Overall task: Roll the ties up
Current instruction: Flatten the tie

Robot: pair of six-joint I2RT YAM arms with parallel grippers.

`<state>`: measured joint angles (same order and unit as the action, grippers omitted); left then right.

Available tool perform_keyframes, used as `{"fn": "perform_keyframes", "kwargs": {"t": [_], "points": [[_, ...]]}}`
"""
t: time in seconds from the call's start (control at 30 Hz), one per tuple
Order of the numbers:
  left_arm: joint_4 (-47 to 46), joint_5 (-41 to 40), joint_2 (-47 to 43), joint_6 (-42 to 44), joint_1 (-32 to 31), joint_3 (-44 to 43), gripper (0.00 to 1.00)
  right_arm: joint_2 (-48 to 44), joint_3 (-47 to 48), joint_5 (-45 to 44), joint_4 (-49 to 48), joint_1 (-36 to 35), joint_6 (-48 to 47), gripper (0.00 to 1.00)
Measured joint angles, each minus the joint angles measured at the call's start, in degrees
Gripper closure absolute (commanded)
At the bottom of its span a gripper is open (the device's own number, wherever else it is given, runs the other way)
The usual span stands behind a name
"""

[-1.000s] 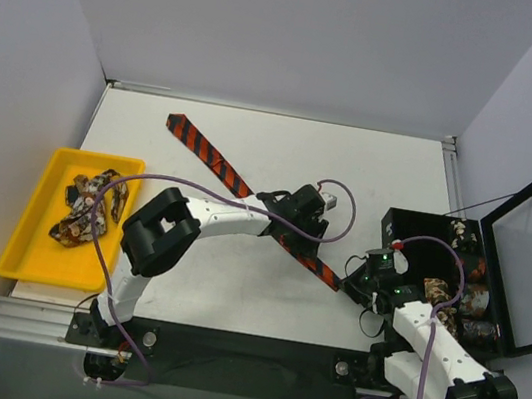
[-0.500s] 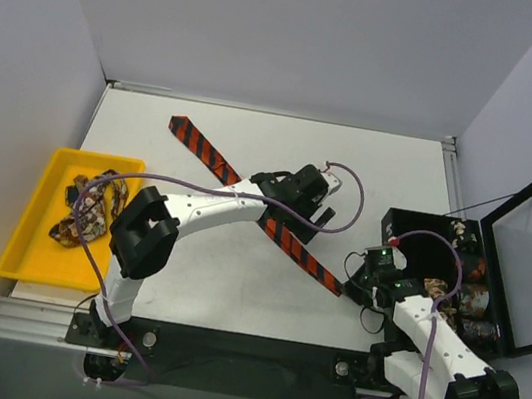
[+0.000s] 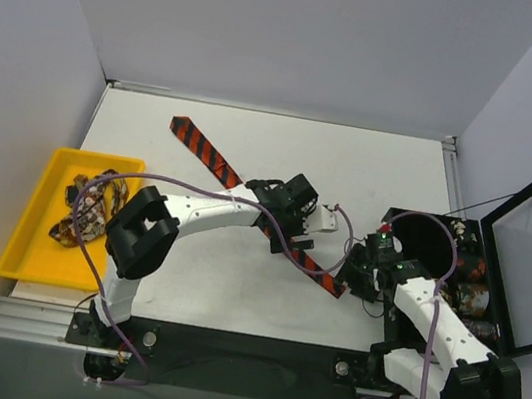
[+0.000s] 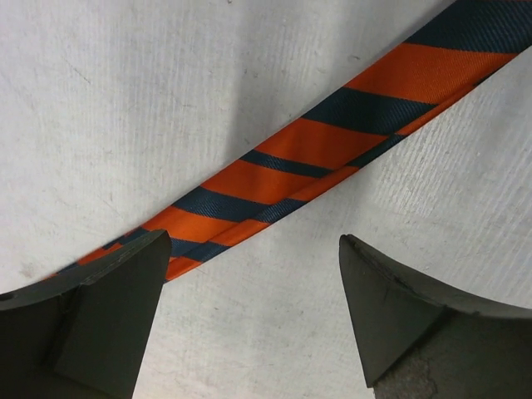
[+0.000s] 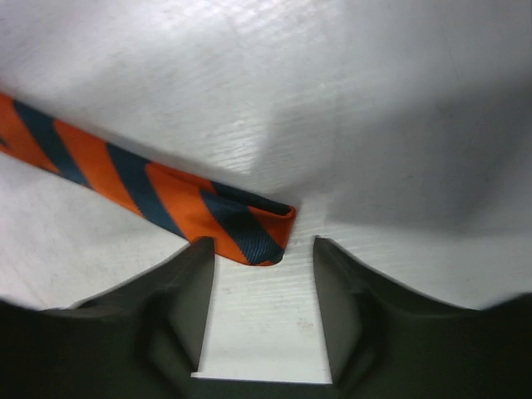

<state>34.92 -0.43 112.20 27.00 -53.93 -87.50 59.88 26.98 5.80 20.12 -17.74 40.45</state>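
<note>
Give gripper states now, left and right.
Left gripper: open over the striped tie, holding nothing.
Right gripper: open, tie's end at its fingers, not gripped.

We see a white worktop [image 3: 382, 167] boxed in by plain pale grey walls [image 3: 293, 32] on three sides, evenly lit, with a metal rail [image 3: 24, 321] along its near edge.

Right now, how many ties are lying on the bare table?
1: the striped tie, stretched diagonally. More ties sit in the yellow tray and the black box, too bunched to count.
</note>
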Motion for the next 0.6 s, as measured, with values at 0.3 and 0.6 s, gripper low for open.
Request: {"fn": "perform_keyframes", "kwargs": {"t": [0.3,0.6], "points": [[-0.7,2.6,-5.1,-20.8,13.7,2.8,0.05,3.5,18.3,1.0,7.1,-5.2,-15.5,0.08],[-0.5,0.9,-25.0,-40.8,31.2,16.0,0.03,25.2,33.8,0.4,9.8,-15.9,-32.4,0.09]]}}
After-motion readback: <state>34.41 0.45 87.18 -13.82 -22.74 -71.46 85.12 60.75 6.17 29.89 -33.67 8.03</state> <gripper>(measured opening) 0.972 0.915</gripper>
